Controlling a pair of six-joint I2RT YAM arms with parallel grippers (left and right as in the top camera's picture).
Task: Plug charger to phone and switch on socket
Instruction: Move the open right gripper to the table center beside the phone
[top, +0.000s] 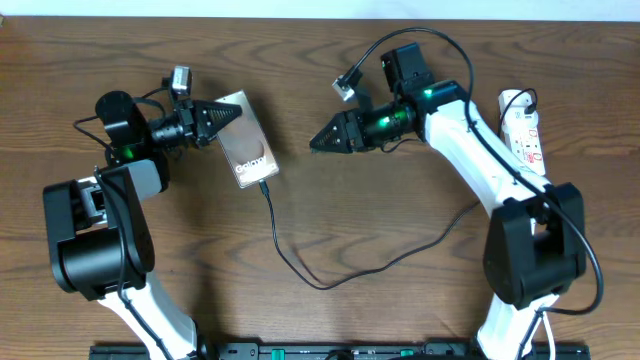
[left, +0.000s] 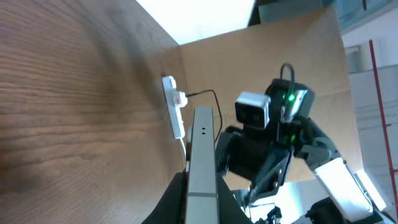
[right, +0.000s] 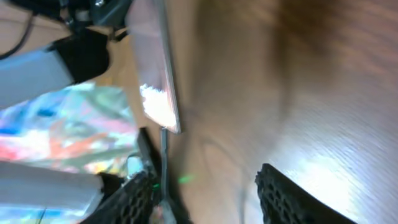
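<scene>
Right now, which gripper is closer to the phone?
Left. The left gripper is shut on the phone, gripping it at one end. The right gripper is off to the phone's other side, apart from it and not touching.

1. The phone (top: 246, 146) bears the white word "Galaxy" on its glossy bronze face, near the lower end in the overhead view.
2. The white power strip (top: 524, 132) has small red marks, too small to read.

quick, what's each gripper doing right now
left gripper: shut on the phone
right gripper: open, holding nothing
</scene>
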